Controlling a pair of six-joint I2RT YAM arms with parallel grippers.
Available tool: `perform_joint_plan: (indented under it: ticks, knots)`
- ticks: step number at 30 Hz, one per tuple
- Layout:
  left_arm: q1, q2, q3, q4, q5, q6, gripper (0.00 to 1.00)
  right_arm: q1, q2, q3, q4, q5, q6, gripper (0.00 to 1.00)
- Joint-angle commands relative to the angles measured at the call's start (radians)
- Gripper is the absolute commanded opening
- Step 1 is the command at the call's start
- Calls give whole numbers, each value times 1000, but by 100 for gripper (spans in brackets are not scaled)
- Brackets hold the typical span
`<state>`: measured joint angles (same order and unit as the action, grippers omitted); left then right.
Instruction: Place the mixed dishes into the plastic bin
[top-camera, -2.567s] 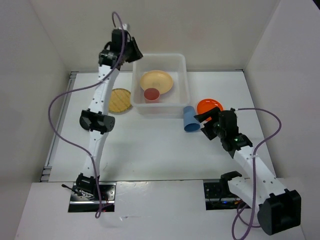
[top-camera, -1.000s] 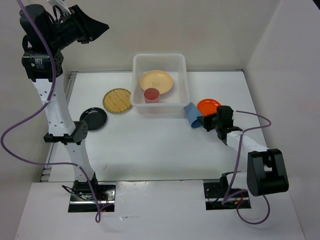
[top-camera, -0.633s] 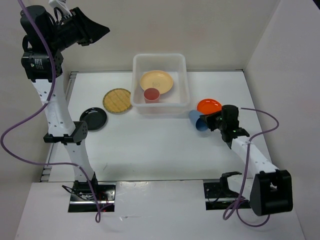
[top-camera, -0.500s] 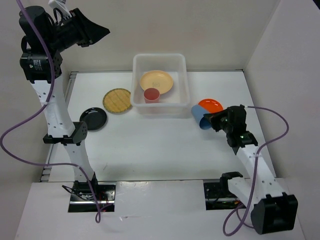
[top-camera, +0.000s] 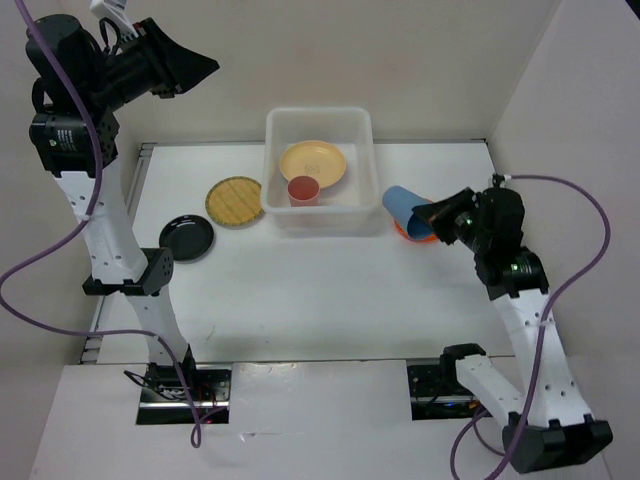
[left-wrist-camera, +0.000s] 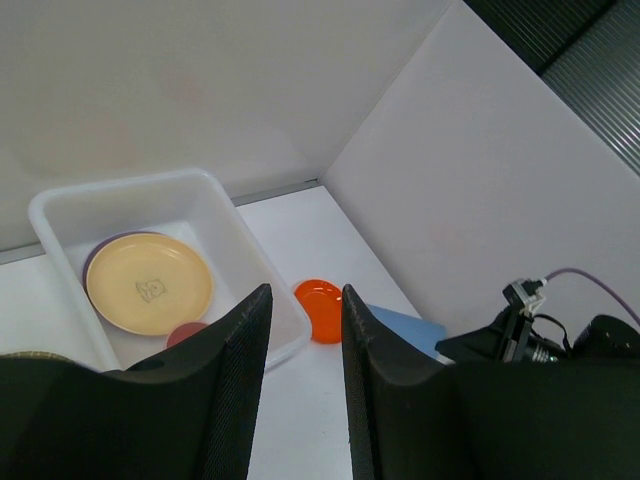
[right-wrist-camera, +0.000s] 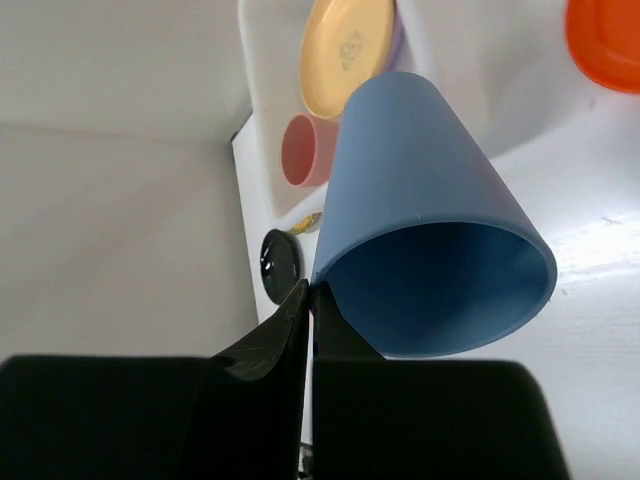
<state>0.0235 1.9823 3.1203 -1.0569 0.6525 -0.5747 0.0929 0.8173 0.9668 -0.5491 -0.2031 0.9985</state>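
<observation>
My right gripper (top-camera: 432, 214) is shut on the rim of the blue cup (top-camera: 404, 205), held tilted in the air just right of the plastic bin (top-camera: 372, 172). In the right wrist view the fingers (right-wrist-camera: 300, 305) pinch the blue cup's (right-wrist-camera: 420, 210) rim at its left edge. Inside the bin lie a tan plate (top-camera: 313, 162) and a pink-red cup (top-camera: 303, 190). An orange plate (left-wrist-camera: 318, 310) lies right of the bin, largely hidden under the cup in the top view. A woven tan plate (top-camera: 236, 201) lies left of the bin. My left gripper (top-camera: 205, 66) hangs open and empty, high at the far left.
A black plate (top-camera: 187, 237) lies on the table near the left arm. White walls close off the back and both sides. The right arm's purple cable (top-camera: 590, 260) loops toward the right wall.
My right gripper has lifted the blue cup off the table and raised it almost straight up, beside the bin's right wall. The left arm has moved up and away to the far left.
</observation>
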Motion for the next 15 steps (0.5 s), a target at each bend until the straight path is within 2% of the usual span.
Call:
perform_joint_plan:
  ticks: [1,7,10,15]
  knots:
    - [-2,-20,17,20,12,18,41,45,159,139,28,-53,-98,0]
    - [-2,-20,17,29,21,27,41,182,454,462,-58,2,-251,0]
    - [-2,-20,17,29,21,36,41,255,607,672,-138,94,-319,0]
    - [-2,-11,17,18,30,45,41,291,802,848,-222,178,-367,0]
